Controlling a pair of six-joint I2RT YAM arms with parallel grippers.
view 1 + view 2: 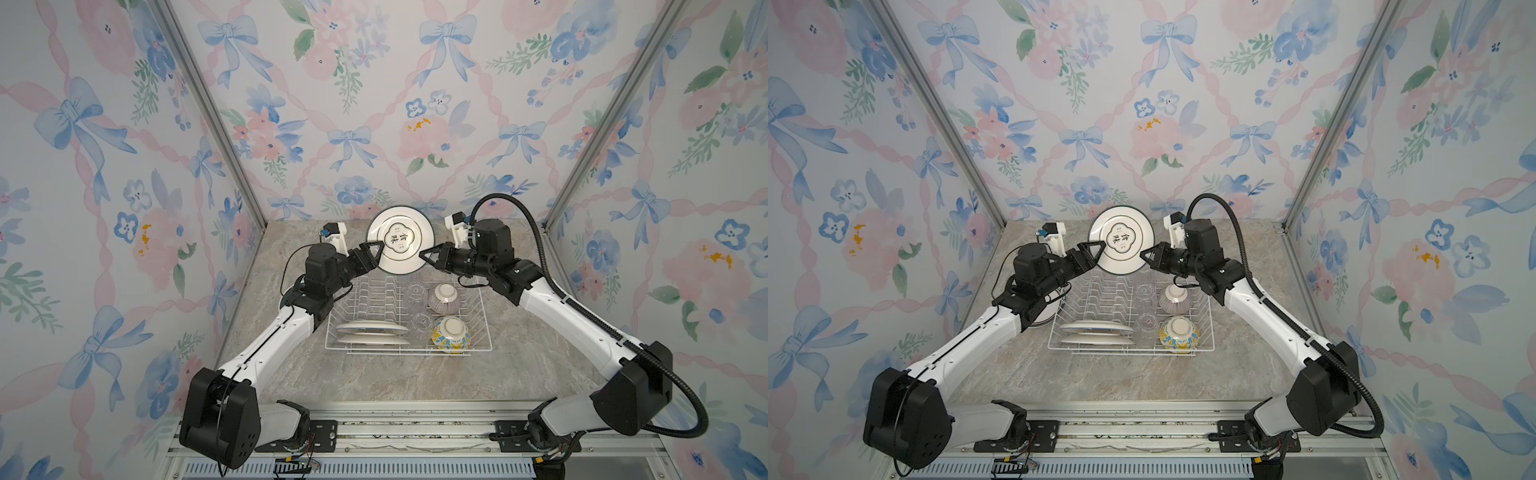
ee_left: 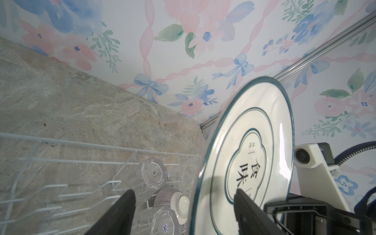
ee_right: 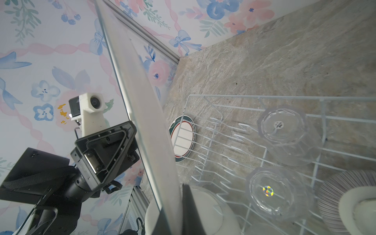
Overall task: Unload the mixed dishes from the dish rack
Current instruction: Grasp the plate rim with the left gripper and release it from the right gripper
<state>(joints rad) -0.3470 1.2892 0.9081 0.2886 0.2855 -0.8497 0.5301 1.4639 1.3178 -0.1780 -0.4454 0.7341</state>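
Note:
A white plate (image 1: 400, 246) with a dark rim and black characters hangs upright above the back of the dish rack (image 1: 386, 352). My right gripper (image 1: 426, 254) is shut on its right rim; in the right wrist view the plate (image 3: 142, 101) shows edge-on against one finger (image 3: 186, 195). My left gripper (image 1: 376, 254) is open, its jaws straddling the left rim (image 2: 205, 183) with clear gaps. In the rack stand two white plates (image 1: 372, 329), three clear glasses (image 1: 415, 293), a purple-striped bowl (image 1: 444, 298) and a yellow-blue bowl (image 1: 451, 334), both upside down.
A green-and-red rimmed plate (image 3: 182, 140) lies on the stone tabletop (image 1: 374, 382) left of the rack, mostly under my left arm. Rows of upright prongs (image 1: 374, 291) fill the rack's left half. Floral walls close in on the back and both sides.

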